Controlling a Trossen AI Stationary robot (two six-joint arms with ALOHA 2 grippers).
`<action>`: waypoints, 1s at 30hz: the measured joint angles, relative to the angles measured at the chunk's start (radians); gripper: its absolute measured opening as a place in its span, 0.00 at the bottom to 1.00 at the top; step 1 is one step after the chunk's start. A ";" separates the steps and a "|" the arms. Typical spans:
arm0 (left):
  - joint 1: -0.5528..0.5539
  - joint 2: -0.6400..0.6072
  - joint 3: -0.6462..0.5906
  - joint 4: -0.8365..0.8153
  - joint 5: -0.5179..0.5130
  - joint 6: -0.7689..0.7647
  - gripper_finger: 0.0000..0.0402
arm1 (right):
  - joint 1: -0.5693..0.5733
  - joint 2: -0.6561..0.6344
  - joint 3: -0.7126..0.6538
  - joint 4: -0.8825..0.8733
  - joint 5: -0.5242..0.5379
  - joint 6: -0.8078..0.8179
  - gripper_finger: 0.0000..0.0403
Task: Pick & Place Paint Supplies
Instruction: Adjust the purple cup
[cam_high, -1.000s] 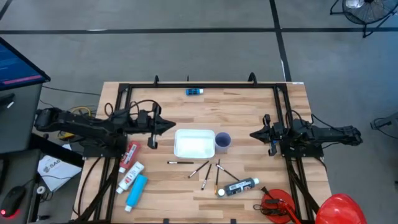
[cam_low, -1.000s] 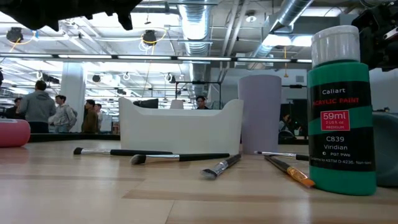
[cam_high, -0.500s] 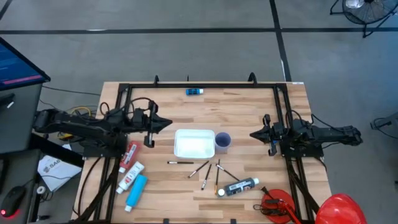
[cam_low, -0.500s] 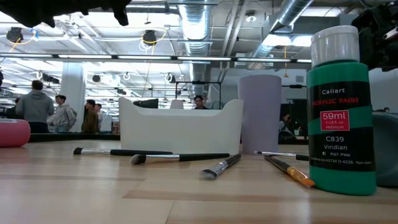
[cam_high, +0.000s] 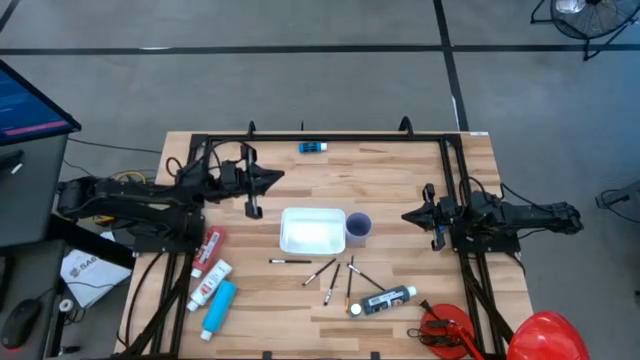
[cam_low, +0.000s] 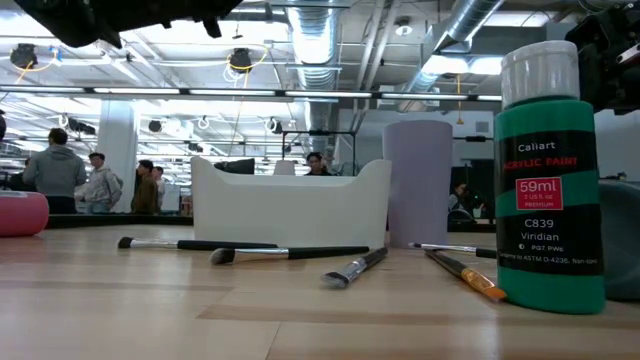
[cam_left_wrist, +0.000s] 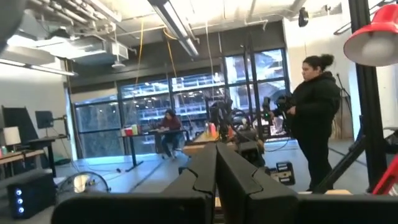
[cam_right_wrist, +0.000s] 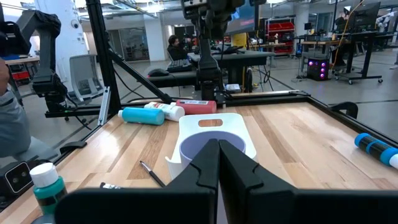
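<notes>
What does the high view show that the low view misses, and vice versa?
Only the high view: both shut grippers, left gripper and right gripper, the light blue tube and the red dome. Only the low view: the green bottle with its label text, and people in the room behind. Both: the white tray, the cup and the loose brushes.
</notes>
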 joint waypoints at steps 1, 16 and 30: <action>0.004 0.003 0.007 0.001 0.002 -0.001 0.00 | 0.000 0.000 0.000 0.000 0.000 0.000 0.00; -0.075 0.000 0.013 0.011 0.002 -0.109 0.00 | -0.012 0.000 0.000 0.275 0.001 -0.130 0.00; -0.124 0.000 0.012 -0.059 0.001 -0.144 0.00 | -0.036 0.000 0.013 0.623 0.004 -0.236 0.00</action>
